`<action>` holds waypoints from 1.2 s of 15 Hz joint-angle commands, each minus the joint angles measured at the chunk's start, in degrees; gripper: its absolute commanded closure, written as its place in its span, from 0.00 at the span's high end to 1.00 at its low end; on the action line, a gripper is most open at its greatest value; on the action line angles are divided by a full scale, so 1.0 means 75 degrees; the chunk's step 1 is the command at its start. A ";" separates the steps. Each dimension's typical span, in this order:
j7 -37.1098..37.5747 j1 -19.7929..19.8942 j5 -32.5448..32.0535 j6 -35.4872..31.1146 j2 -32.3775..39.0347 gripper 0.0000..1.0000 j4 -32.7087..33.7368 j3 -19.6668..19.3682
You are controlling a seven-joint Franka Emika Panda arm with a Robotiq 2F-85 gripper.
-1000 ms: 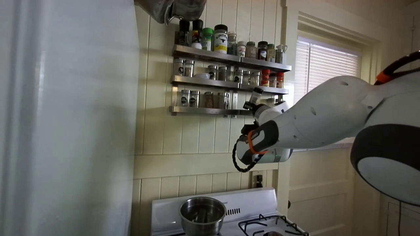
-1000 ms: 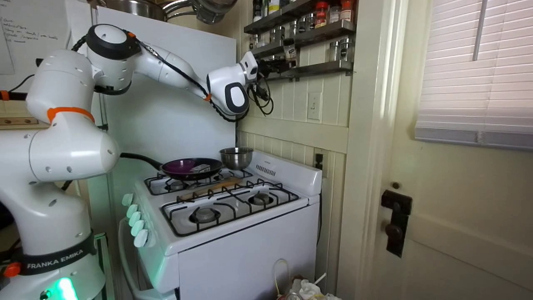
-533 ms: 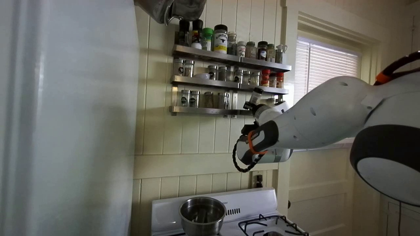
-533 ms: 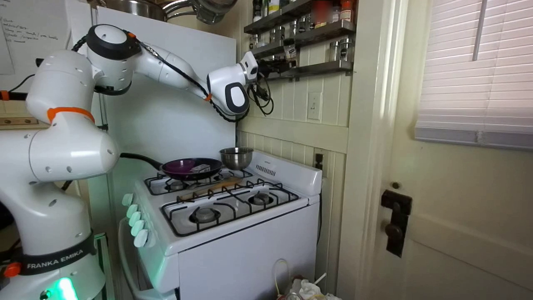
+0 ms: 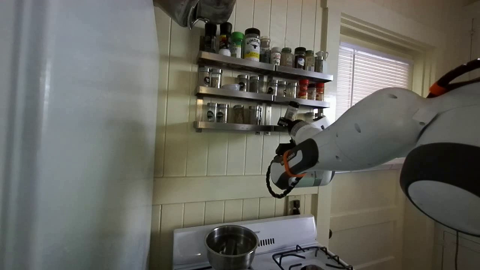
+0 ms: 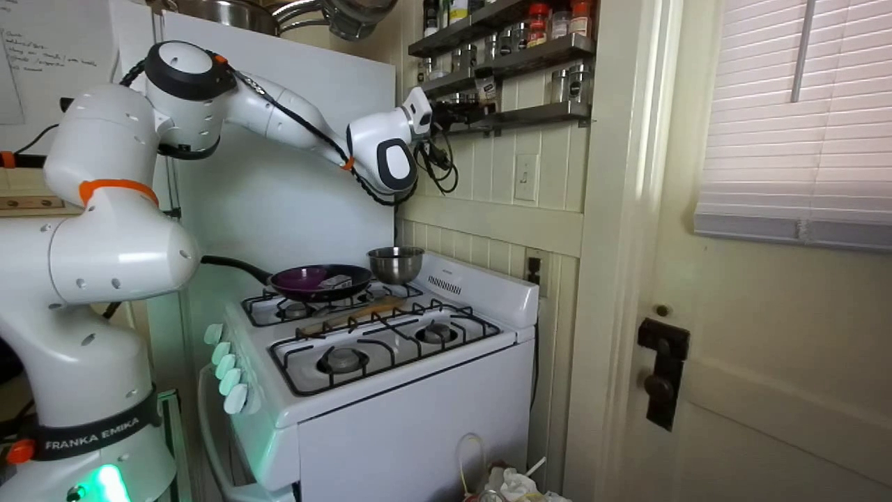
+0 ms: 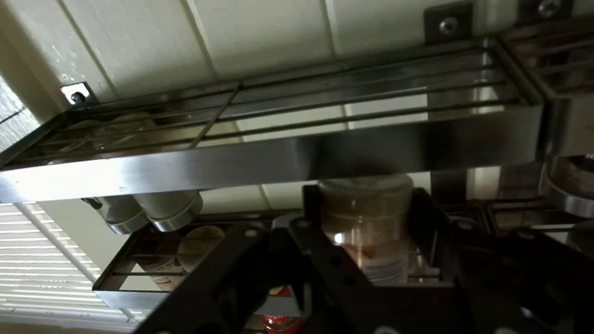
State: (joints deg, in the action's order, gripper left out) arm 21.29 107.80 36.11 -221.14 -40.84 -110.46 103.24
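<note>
My gripper (image 7: 365, 211) is shut on a clear spice jar (image 7: 371, 232) with brownish contents, one finger against each side. In the upside-down wrist view, the front strip of the lowest shelf (image 7: 260, 162) just covers the edge of the jar's base. Whether jar and shelf touch, I cannot tell. The held jar (image 5: 291, 112) has a black cap and leans to the right in an exterior view, at the height of the gap between the middle and lowest shelves. Beside the rack, the gripper (image 6: 474, 104) shows dark and small, its fingers hard to separate.
Several jars stand on the middle shelf (image 5: 232, 92) and the upper shelf (image 5: 236, 62). Two glass jars (image 6: 570, 85) occupy the lowest shelf's end by the door frame. Below, the stove (image 6: 418, 390) carries a metal bowl (image 6: 396, 266) and a black pan (image 6: 355, 282). A refrigerator (image 6: 293, 188) rises alongside.
In an exterior view the gripper and the held jar sit very slightly lower than before. The grip looks the same, and the rest of the scene has not visibly moved.
</note>
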 commanded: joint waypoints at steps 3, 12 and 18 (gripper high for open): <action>-0.0076 -0.0248 -0.0451 0.0431 0.0224 0.25 -0.0233 -0.0125; -0.0269 -0.1675 -0.1542 0.1352 0.1263 0.25 -0.0830 -0.1140; -0.0226 -0.2354 -0.1224 0.0619 0.1270 0.25 -0.1095 -0.1715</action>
State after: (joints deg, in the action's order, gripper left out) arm 20.58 93.93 26.43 -214.06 -32.68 -116.16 92.53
